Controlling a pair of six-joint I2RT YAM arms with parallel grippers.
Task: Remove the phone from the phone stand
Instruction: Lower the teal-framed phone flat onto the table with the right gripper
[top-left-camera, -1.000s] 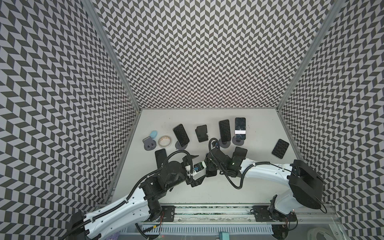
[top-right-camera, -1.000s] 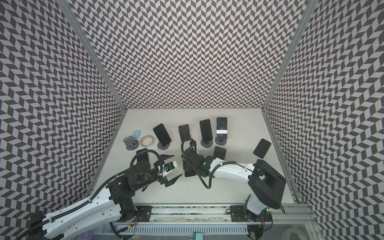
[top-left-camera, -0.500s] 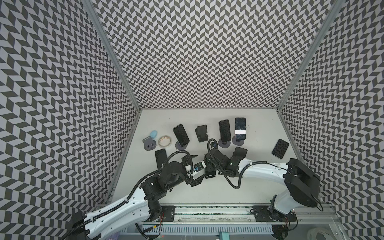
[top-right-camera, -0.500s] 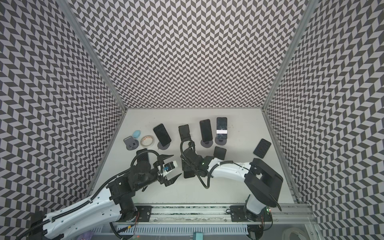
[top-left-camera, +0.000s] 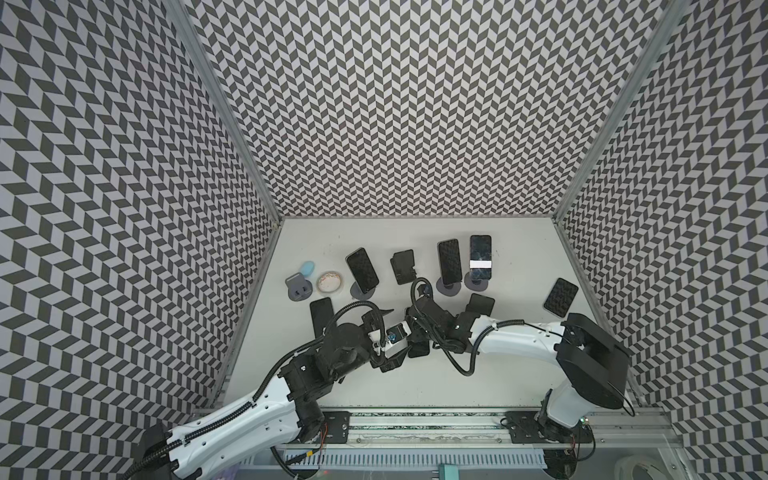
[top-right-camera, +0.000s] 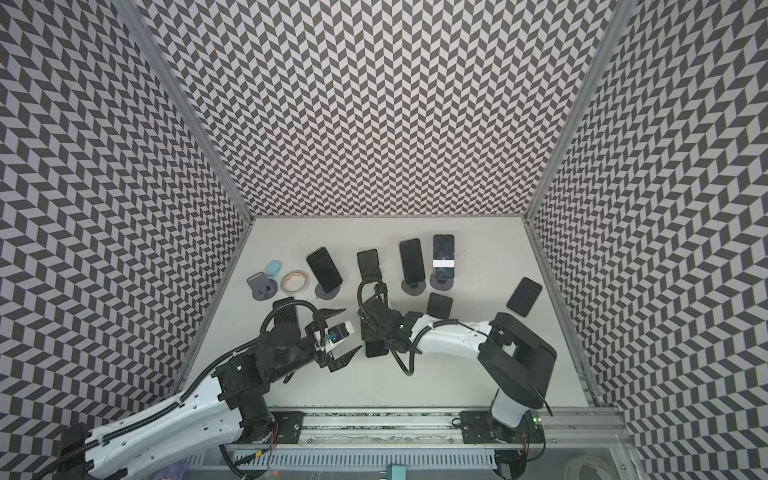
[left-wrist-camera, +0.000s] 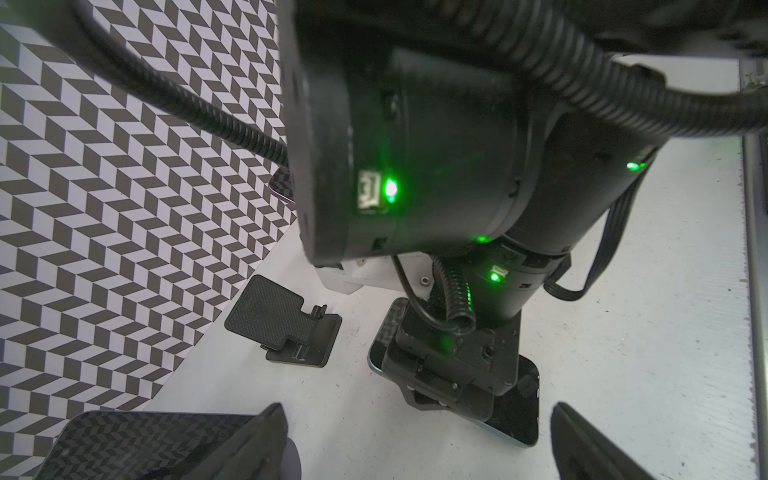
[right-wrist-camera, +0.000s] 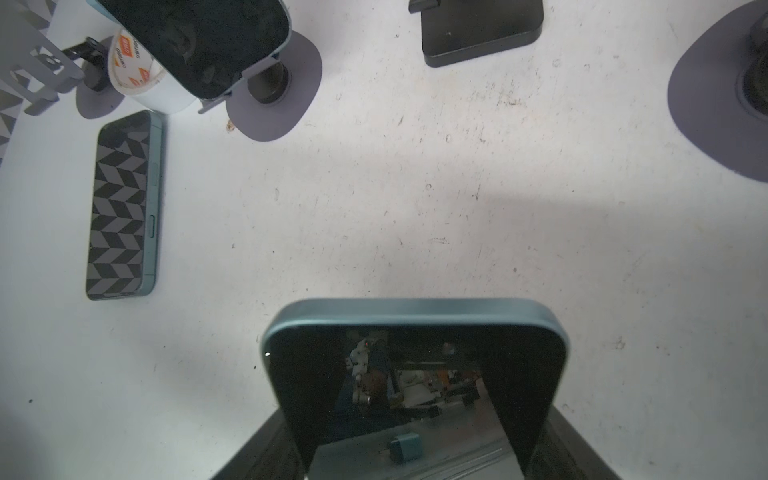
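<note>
Phone (left-wrist-camera: 521, 399) is already clear of every stand, held tilted just above the table (left-wrist-camera: 623, 332) in its front half, with the right gripper (left-wrist-camera: 444, 390) clamped across it. Beside it the left gripper (top-right-camera: 353, 328) hangs empty, fingers spread wide. What is left, I judge, is only to lower it onto the table, let go and back away.

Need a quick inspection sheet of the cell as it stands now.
Surface: white table, scuffed.
Job's things: phone clamped in right gripper, off any stand; two empty stands; three propped phones at the back.
Clutter: tape roll, grey holder, blue lump, two flat phones.
Grippers: left gripper open, empty; right shut on phone.
Cables: black hoses loop off both wrists; no snag seen.
Surroundings: chevron walls on three sides; rail in front.
</note>
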